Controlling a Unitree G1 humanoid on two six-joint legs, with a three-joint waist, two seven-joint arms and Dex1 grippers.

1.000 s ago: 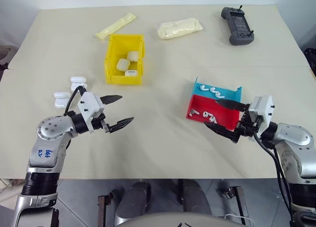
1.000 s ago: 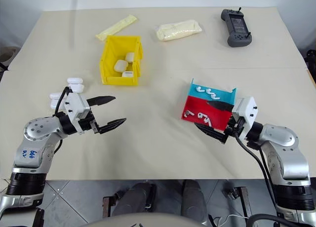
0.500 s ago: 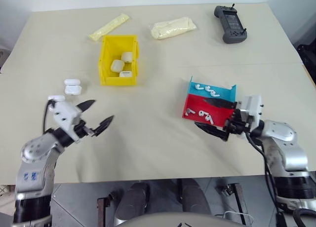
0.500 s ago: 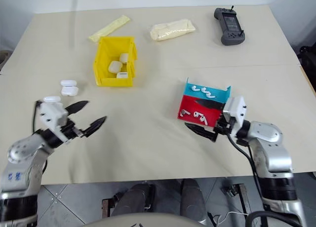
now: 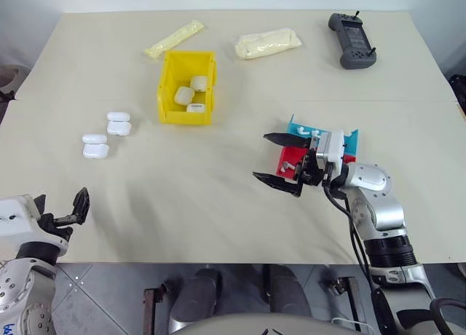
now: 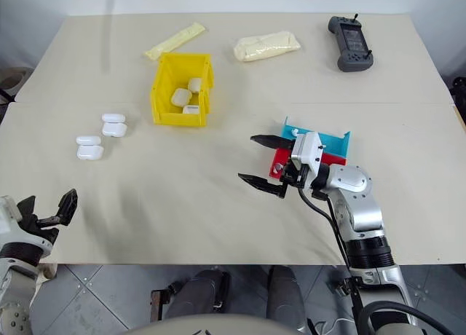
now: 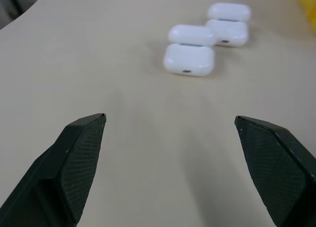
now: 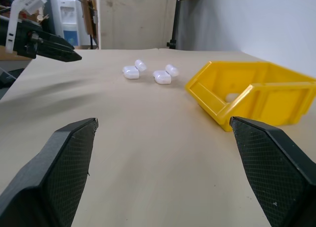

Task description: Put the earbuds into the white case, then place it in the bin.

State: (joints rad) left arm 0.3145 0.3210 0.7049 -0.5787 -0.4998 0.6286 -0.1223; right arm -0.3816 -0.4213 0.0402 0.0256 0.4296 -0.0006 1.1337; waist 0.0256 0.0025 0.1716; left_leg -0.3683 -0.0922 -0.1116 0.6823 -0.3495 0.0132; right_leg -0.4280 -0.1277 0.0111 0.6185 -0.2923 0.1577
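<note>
Looking down from my head, I am holding my right gripper point(image 5: 280, 161) well above the tabletop, its two black fingers spread wide and empty, pointing toward my left side; the shallow red and blue plastic tray point(image 5: 349, 140) with the tiny glossy white earbuds point(image 5: 315, 133) is lying just behind it, near the tabletop's right edge. My left gripper point(image 5: 75, 207) is hanging at the near left edge, jaws also apart, holding nothing. Four small glossy white rounded cases point(image 5: 95, 151) are resting closed in two pairs toward the left edge, beyond my left gripper, so that arm is nearer them; the bright yellow open-top plastic bin point(image 5: 166, 87), already holding three cases, is sitting farther back, left of centre. Through my left wrist, the cases point(image 7: 189, 65) are lying straight ahead between my spread fingertips point(image 7: 83, 138), long sides across my line of reach. Through my right wrist, the yellow bin point(image 8: 266, 98) and the cases point(image 8: 161, 77) are showing well beyond my open fingertips point(image 8: 69, 153).
</note>
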